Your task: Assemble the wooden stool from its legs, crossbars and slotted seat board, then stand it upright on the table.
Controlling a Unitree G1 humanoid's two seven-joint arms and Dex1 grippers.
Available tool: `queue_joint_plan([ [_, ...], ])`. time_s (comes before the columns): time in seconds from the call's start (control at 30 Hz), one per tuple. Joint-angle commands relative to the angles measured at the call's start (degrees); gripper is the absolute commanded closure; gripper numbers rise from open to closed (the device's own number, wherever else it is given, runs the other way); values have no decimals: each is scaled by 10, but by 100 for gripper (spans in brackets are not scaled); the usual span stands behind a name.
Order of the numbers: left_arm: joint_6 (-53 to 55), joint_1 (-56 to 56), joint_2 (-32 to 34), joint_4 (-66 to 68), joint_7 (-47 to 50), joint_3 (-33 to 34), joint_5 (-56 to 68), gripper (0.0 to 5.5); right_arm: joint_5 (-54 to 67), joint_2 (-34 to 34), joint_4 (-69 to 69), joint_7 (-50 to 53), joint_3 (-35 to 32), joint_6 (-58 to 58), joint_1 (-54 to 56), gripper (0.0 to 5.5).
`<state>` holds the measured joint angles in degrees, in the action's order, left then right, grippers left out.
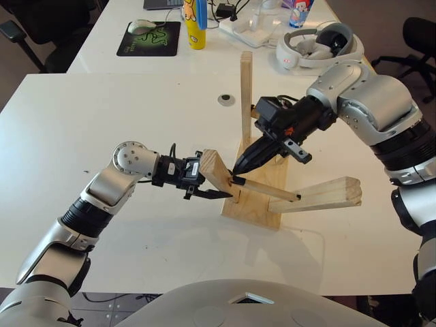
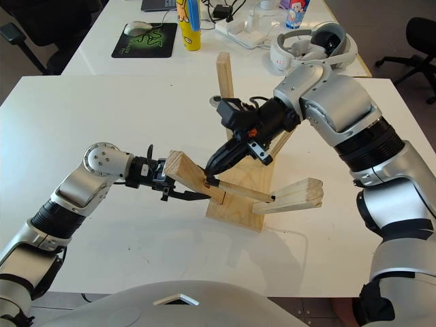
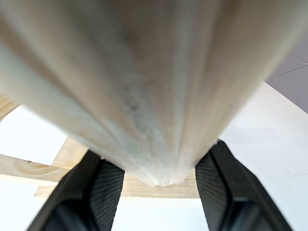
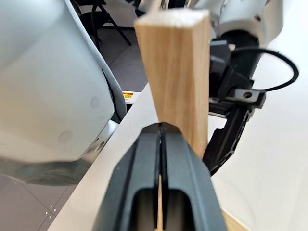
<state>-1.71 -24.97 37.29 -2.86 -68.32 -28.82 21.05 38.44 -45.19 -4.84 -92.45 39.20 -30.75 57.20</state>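
Note:
The partly built stool stands upside down mid-table. Its seat board (image 1: 253,206) rests on the white table (image 1: 102,122), with one leg (image 1: 246,95) pointing straight up and another leg (image 1: 320,194) rising at the right. My left gripper (image 1: 204,191) is shut on a third leg (image 1: 215,170) at the board's left end; the left wrist view has that leg (image 3: 159,96) wedged between the fingers (image 3: 103,190). My right gripper (image 1: 237,178) comes down from the right, shut and empty at the left tip of a thin crossbar (image 1: 271,190). Its fingers (image 4: 144,159) are pressed together beside the leg (image 4: 178,72).
On the table behind stand a yellow bottle (image 1: 195,24), a black mouse pad with a mouse (image 1: 150,37), a white headset (image 1: 317,46) and cables. A round cable hole (image 1: 226,100) sits behind the stool. Bare tabletop lies to the left and front.

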Motion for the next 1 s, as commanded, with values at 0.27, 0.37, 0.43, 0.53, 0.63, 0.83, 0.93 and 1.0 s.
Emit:
queue_joint_plan([
  [0.27, 12, -1, 29, 39, -6, -42, -131, 346, -92, -32, 8, 0, 82, 86, -41, 550],
  [0.37, 3, -14, 24, 41, -8, -46, -140, 346, -84, -37, 4, 0, 100, 72, -46, 550],
  [0.43, -5, -22, 21, 45, -6, -45, -141, 346, -81, -41, -6, 0, 111, 67, -52, 550],
  [0.53, -25, -16, 21, 54, 3, -42, -148, 346, -89, -53, -16, 0, 127, 71, -69, 550],
  [0.63, -50, -5, 14, 64, 18, -37, -152, 346, -91, -61, -13, 0, 133, 71, -82, 550],
  [0.83, -66, 22, 10, 70, 36, -36, -149, 346, -88, -59, -9, 0, 131, 66, -92, 550],
  [0.93, -77, 18, 8, 76, 39, -40, -157, 346, -89, -59, -9, 0, 130, 64, -98, 550],
  [1.0, -86, 8, 8, 81, 39, -41, -163, 346, -88, -60, -8, 0, 129, 61, -101, 550],
])
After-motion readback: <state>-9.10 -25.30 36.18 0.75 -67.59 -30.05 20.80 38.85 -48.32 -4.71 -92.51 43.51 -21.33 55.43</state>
